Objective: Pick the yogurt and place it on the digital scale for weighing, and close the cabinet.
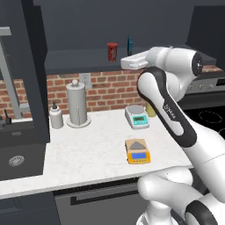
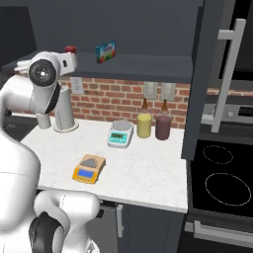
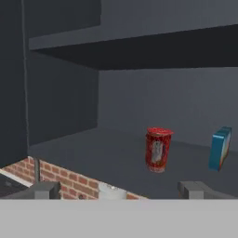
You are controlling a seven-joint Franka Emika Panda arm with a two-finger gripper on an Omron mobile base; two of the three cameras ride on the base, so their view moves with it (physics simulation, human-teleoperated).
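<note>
A small dark red cylindrical yogurt cup (image 3: 158,149) stands upright on the lower shelf of the large dark navy-grey wall cabinet (image 1: 79,59), whose panelled doors hang open, one long silver bar handle (image 2: 227,74) catching the light beside the black stovetop (image 2: 220,180). The white arm's two-finger gripper (image 3: 119,189) is raised to shelf height in front of the cup, its dark fingertips (image 3: 44,190) spread wide, apart from the cup and holding nothing. Just beside the cup on the same shelf stands a slim blue box (image 3: 219,148). Below the cabinet, on the white counter (image 1: 88,149), the small flat orange-yellow digital scale (image 1: 137,151) with its grey triangular plate sits near the front edge, bare. Behind that scale rests a white scale with a teal display (image 1: 137,117), and further along the brick wall a paper towel holder (image 1: 78,105) and a white soap dispenser (image 1: 56,116).
</note>
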